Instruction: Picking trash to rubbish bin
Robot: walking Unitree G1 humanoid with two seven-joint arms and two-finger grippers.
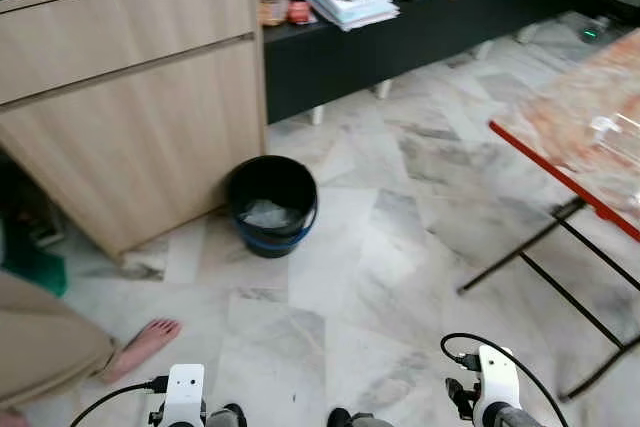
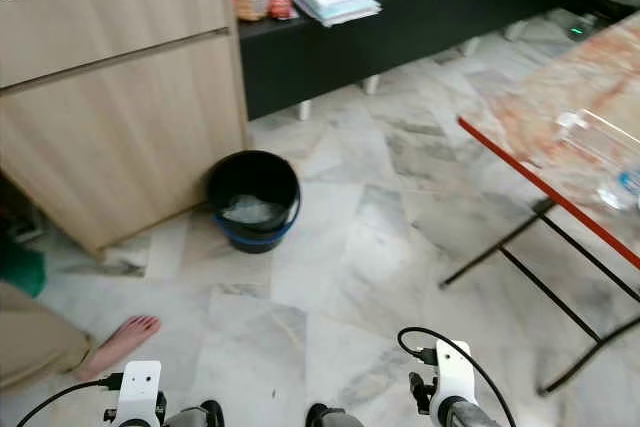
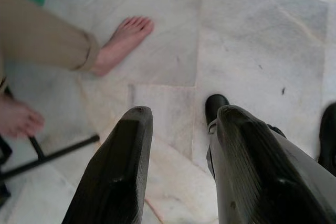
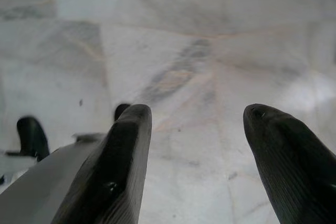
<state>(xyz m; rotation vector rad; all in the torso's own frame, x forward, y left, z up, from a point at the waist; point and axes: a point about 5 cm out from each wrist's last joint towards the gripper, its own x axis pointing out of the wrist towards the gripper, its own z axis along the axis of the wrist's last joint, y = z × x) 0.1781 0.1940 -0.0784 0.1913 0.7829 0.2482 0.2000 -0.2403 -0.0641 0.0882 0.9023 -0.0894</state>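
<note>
**Bin on a marble floor, both grippers low and empty**

Grey-veined marble floor [image 1: 400, 247] spreads before a wooden cabinet [image 1: 130, 97]. The black bin [image 1: 272, 204] stands just beside the cabinet's corner, pale trash [image 1: 268, 214] inside. A person's bare foot [image 1: 145, 339] rests near the left arm. The left gripper [image 3: 178, 150] and right gripper [image 4: 197, 145] hang over bare floor, fingers spread, holding nothing.

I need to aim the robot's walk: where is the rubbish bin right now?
In the left eye view the black rubbish bin stands on the marble floor ahead and slightly left, right against the corner of the wooden cabinet.
</note>
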